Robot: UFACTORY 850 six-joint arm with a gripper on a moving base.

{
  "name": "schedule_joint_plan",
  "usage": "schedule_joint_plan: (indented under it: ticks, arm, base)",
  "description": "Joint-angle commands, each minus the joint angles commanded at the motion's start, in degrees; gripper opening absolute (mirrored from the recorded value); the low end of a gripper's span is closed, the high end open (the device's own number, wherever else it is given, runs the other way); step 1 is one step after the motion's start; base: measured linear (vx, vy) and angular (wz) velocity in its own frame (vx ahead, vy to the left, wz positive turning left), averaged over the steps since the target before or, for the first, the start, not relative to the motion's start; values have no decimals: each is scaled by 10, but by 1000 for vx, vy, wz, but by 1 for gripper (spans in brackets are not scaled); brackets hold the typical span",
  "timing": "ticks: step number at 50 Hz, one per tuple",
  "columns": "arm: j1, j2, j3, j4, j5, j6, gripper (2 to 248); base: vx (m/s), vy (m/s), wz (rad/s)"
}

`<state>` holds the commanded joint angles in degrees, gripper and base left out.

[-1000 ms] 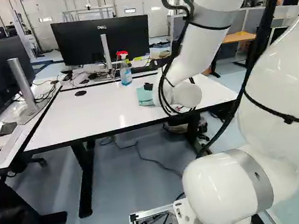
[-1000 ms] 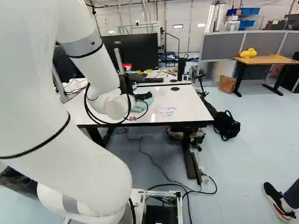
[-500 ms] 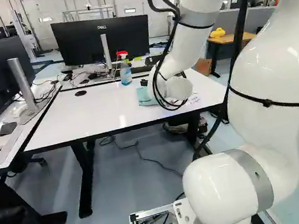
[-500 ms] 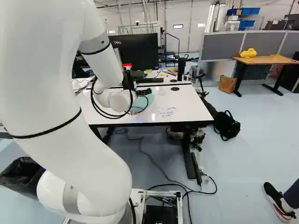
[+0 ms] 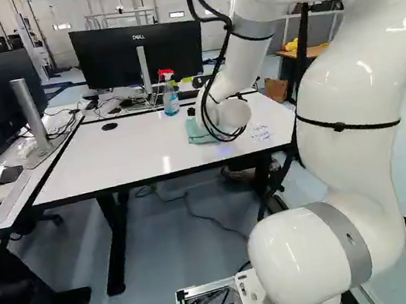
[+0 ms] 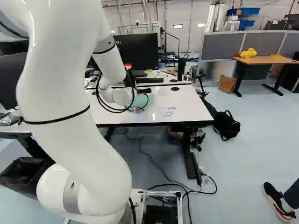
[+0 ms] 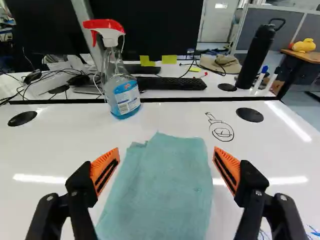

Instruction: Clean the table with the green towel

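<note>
Since the earlier frame, the arm (image 5: 343, 96) is reaching farther over the table (image 7: 45, 155), its gripper (image 7: 166, 156) standing wide. The towel (image 7: 165, 190) is lying ungripped on the table, between the spread fingers. Closing too high is risking a thin, slipping pinch; pressing too low is risking jammed fingertips.

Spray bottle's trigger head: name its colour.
The trigger head is red and white, best seen in the wrist view.
</note>
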<state>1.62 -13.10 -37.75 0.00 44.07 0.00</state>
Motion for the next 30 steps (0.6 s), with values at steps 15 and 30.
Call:
schedule_joint_plan:
  ticks: [15, 30]
  arm:
    - [15, -38, -44, 0, -51, 0, 247]
    - [19, -62, -74, 0, -103, 0, 247]
  base:
    - [0, 0, 0]
    - [0, 0, 0]
